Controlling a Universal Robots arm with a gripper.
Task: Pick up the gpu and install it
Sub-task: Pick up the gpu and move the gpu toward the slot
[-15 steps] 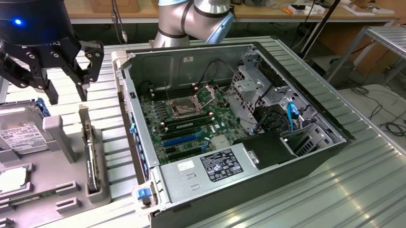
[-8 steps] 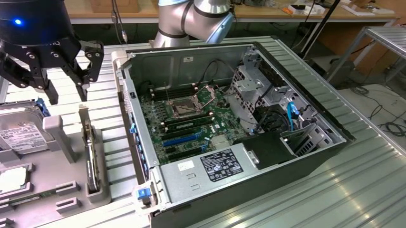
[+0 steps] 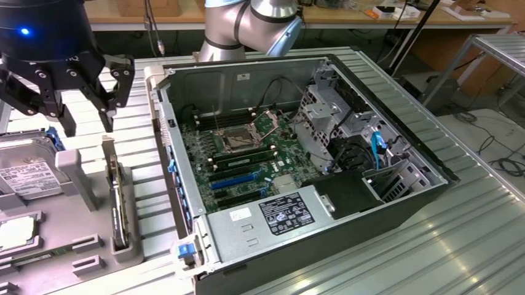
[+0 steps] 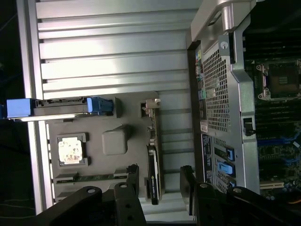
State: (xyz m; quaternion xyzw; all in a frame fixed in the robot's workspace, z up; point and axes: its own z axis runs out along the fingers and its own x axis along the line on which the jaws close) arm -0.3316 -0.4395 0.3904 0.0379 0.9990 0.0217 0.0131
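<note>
The gpu [image 3: 120, 209] stands on its edge in a slot of the grey holder tray [image 3: 82, 209], to the exterior view's left of the open computer case [image 3: 271, 160]. I see it as a thin dark card with a silver bracket end. My gripper [image 3: 88, 126] hangs above the far end of the tray, open, with nothing between its fingers. In the wrist view the gpu [image 4: 153, 157] runs toward the gap between the two black fingers [image 4: 133, 181], and my gripper [image 4: 160, 184] is clear of the card.
A silver hard drive [image 3: 24, 169] with blue ends sits in the tray beside the gpu, along with a CPU [image 4: 72, 149] and a memory stick [image 4: 89, 178]. Inside the case the motherboard shows blue slots [image 3: 233, 181]. The table [image 3: 459, 246] is ribbed metal.
</note>
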